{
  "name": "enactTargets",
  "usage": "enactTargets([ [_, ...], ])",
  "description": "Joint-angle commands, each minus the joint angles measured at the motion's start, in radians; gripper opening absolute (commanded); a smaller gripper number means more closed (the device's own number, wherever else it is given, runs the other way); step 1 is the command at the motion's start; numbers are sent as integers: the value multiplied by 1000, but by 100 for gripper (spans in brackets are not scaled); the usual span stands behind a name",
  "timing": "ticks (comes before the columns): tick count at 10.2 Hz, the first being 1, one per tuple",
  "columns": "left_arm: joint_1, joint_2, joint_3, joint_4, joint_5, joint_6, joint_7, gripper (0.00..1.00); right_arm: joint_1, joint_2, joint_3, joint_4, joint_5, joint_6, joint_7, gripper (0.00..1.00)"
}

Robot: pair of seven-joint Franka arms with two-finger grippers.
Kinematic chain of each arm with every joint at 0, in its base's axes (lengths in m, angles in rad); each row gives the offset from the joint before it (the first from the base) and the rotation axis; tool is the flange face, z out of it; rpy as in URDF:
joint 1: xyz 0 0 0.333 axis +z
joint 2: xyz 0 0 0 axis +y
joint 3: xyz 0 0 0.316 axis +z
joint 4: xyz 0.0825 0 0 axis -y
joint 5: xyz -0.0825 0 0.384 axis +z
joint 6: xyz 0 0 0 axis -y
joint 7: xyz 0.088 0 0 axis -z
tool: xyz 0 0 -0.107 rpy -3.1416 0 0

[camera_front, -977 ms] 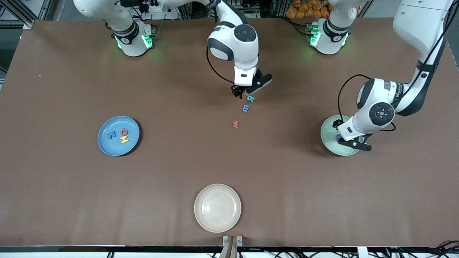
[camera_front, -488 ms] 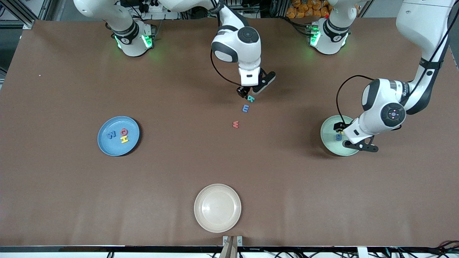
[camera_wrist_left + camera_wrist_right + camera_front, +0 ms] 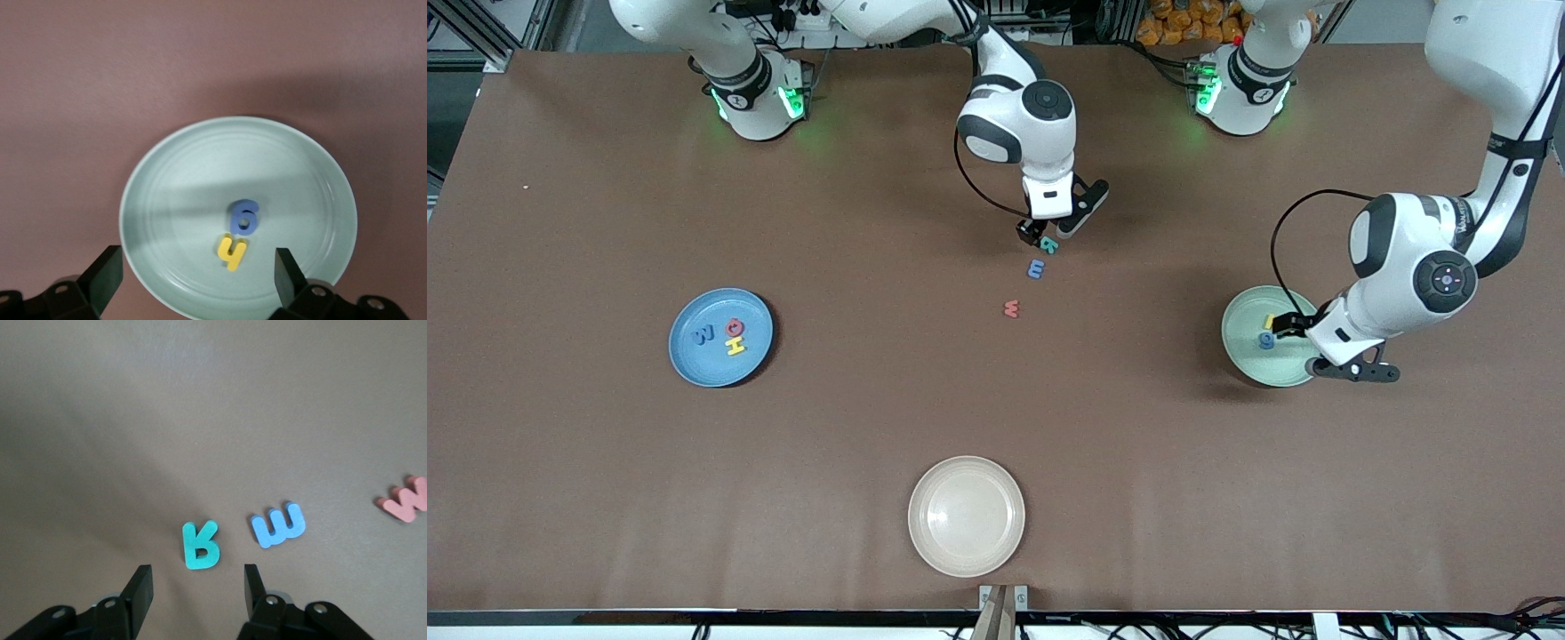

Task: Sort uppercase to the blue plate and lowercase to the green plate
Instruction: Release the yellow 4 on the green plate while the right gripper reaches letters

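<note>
Starting at the left of the front view, you have the round shallow sky-blue plastic plate (image 3: 721, 337) on the brown tabletop (image 3: 605, 462), holding three foam capitals: a blue M/W (image 3: 703, 335), a red ring-shaped O/Q (image 3: 735, 327) and a yellow H (image 3: 735, 346). Lower centre of that view sits a round cream plate (image 3: 967, 516), nothing on it that you can see. In the upper centre, your right pincer (image 3: 1041, 236) is low over the tabletop just above the tiny teal foam capital R (image 3: 1049, 246); the right wrist view shows its two black fingers (image 3: 137, 590) parted, with the teal R (image 3: 201, 545) lying flat on the tabletop between and just ahead of them, not gripped. Just below the R in the front view lies the blue foam small m (image 3: 1036, 268), and lower again the red foam small w (image 3: 1011, 308), each apart from its neighbour. At the right of the front view, the round pale mint-green plastic plate (image 3: 1249, 356) holds the yellow foam small h (image 3: 1268, 321) and the blue foam small g (image 3: 1266, 340), which touch each other in the left wrist view. Your left pincer (image 3: 1303, 347) hangs over that plate's edge with its fingers (image 3: 107, 270) spread wide and nothing between them.
</note>
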Motion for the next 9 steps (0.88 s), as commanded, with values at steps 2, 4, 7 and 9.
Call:
enactTargets([
  [2, -9, -23, 19, 30, -63, -42, 12, 100, 7, 32, 8, 24, -18, 27, -3, 67],
  [4, -10, -22, 23, 45, -86, -66, 9, 100, 8, 41, 8, 24, -18, 55, -5, 68],
  [7, -10, -25, 23, 50, -91, -66, -34, 100, 7, 53, 8, 43, -20, 57, -32, 68],
  [9, -10, -25, 22, 50, -92, -66, -38, 100, 7, 55, 8, 45, -21, 57, -40, 68],
])
